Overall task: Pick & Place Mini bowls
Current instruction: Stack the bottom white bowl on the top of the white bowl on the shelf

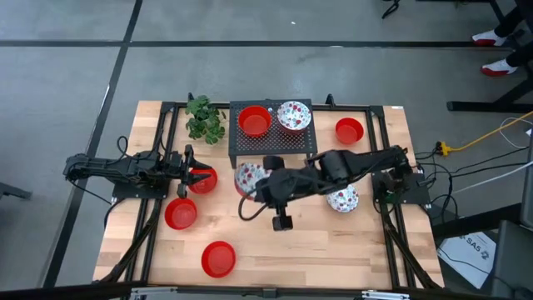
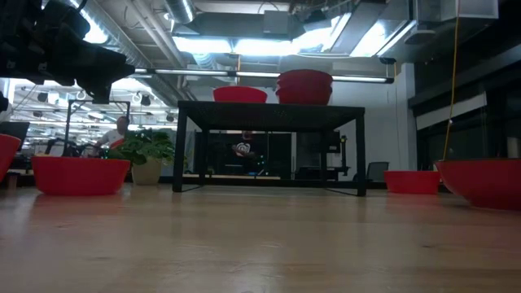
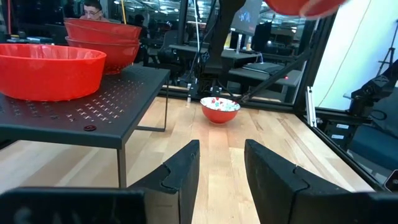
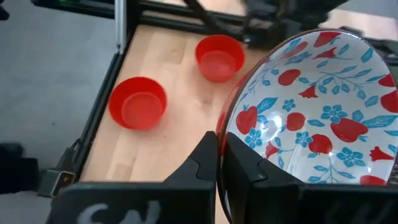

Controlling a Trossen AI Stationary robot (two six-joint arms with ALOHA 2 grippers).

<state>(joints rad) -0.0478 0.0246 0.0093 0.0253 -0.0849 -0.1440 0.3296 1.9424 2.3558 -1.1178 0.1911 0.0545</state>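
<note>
— What sits nearest the front edge of the table (image 1: pixel 275 258)?

— A plain red bowl (image 1: pixel 218 258), alone. Just behind it and further left lies a second red bowl (image 1: pixel 180 214), and a third one (image 1: pixel 202 179) sits right beside the left gripper (image 1: pixel 185 171).

— How do that gripper's fingers stand?

— Spread apart with nothing between them (its own wrist camera shows bare wood in the gap). It hangs at the left side, level with the black rack (image 1: pixel 271 133).

— And the right gripper?

— The right gripper (image 4: pixel 219 163) reaches to the table's middle and pinches the rim of a white floral bowl (image 4: pixel 314 118), fingers pressed on either side of the wall. That bowl is tilted and held off the wood, just in front of the rack.

— Anything else on that side?

— Another floral bowl (image 1: pixel 343 199) rests on the table under the right arm. Farther back, a red bowl (image 1: pixel 350 130) sits to the right of the rack.

— On the rack itself?

— A red bowl (image 1: pixel 255 121) and a stack of two floral ones (image 1: pixel 293 116), side by side. A green plant (image 1: pixel 203 117) stands at the back left.
</note>
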